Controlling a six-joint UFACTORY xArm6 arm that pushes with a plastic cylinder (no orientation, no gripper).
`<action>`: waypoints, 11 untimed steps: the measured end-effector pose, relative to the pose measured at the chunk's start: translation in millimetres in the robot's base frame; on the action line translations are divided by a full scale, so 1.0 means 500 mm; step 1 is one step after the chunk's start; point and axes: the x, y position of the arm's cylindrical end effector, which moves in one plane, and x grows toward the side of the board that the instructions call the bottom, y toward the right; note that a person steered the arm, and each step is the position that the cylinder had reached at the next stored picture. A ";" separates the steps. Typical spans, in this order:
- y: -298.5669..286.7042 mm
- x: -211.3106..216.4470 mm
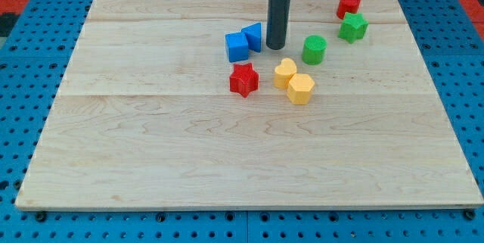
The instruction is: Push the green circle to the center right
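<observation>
The green circle (pixel 314 49) is a short green cylinder on the wooden board, right of centre in the upper part of the view. My tip (pixel 275 48) rests on the board a short way to the view's left of the green circle, with a small gap between them. Just left of my tip sit a blue triangular block (pixel 252 36) and a blue cube (pixel 237 47).
A green star (pixel 353 27) and a red cylinder (pixel 349 4) lie up and right of the green circle. A yellow heart-like block (pixel 285 72), a yellow hexagon (pixel 300 88) and a red star (pixel 243 79) lie below my tip. The board's right edge (pixel 439 84) is further right.
</observation>
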 end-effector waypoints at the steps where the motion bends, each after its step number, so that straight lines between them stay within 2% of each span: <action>1: 0.036 0.009; 2: 0.077 0.026; 4: 0.080 0.026; 6: 0.177 0.054; 7: 0.145 0.089; 8: 0.169 0.175; 11: 0.240 0.120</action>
